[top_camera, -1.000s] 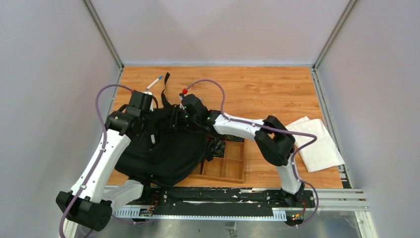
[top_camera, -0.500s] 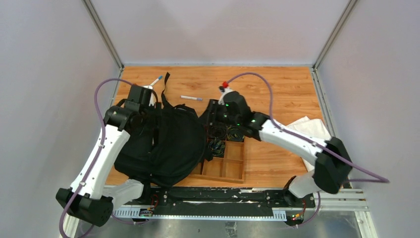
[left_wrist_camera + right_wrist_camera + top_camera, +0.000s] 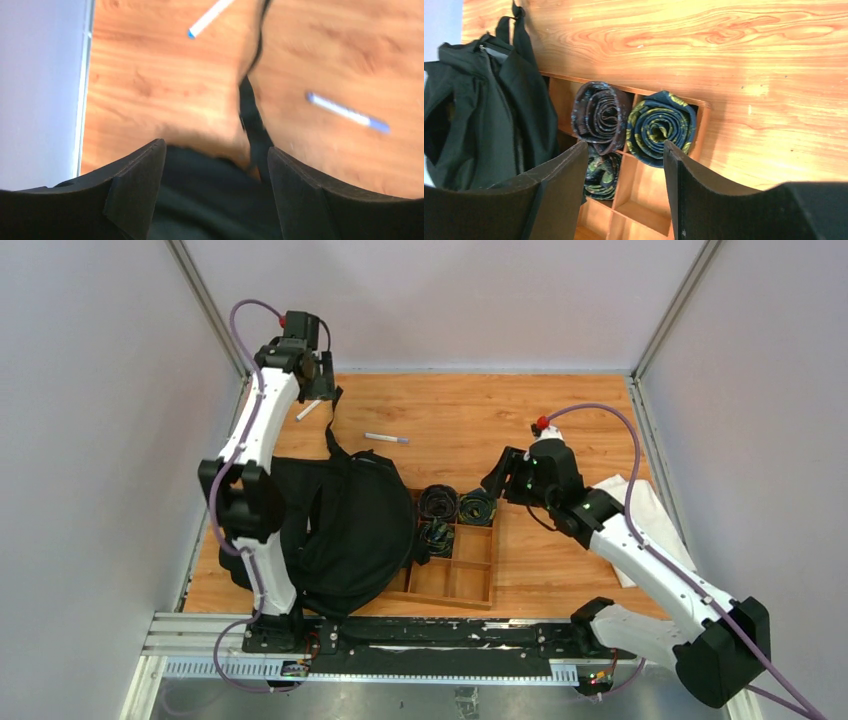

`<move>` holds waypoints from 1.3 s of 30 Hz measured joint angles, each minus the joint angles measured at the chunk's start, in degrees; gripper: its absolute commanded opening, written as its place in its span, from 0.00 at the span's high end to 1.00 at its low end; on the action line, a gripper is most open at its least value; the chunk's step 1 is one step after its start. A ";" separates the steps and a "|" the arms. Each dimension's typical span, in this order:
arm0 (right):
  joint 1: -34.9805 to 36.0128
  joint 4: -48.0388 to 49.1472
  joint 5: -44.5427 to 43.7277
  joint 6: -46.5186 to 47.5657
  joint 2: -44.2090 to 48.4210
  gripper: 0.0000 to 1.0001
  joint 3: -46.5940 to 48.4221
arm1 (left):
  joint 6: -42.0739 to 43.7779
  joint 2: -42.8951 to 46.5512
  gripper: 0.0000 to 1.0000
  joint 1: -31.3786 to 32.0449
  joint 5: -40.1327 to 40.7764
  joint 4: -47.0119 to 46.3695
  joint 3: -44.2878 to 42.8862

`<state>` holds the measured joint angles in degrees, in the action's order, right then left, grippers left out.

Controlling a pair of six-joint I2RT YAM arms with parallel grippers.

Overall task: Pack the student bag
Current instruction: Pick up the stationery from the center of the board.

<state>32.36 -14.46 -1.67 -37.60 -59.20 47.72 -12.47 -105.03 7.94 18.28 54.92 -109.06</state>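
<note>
Both arms are empty, fingers spread wide. Student bag (image 3: 345, 530) lies slumped at the table's near left, long axis roughly 12-to-6, its right flank over the left edge of the wooden tray (image 3: 470, 585). Three fabric rolls (image 3: 437, 502) sit in the tray's cells. Top view: right gripper (image 3: 625, 145) hovers just at 3 o'clock of the rolls, so rolls and bag both lie toward its 9. Left gripper (image 3: 216, 150) is at the bag's 12, over a strap (image 3: 252, 120) near two pens (image 3: 386, 438). Left arm looks nearer for the next pick.
</note>
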 measured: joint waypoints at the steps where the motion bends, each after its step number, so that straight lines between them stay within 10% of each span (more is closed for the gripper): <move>1: -0.26 -0.35 0.13 0.48 -0.11 0.39 0.00 | 0.50 -3.69 0.13 -1.01 0.42 -0.44 -3.21; 13: -1.01 -4.04 2.71 4.31 -4.50 0.39 0.31 | 15.72 -33.48 0.00 -5.92 -2.08 -3.93 -24.09; 39: -1.22 -3.56 8.04 5.51 -18.69 0.41 5.53 | 14.23 -44.37 0.24 -15.21 -22.08 -11.45 -29.07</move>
<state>31.14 -18.02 6.37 -32.10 -77.89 53.25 1.76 -149.40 -7.27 -3.79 43.46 -138.12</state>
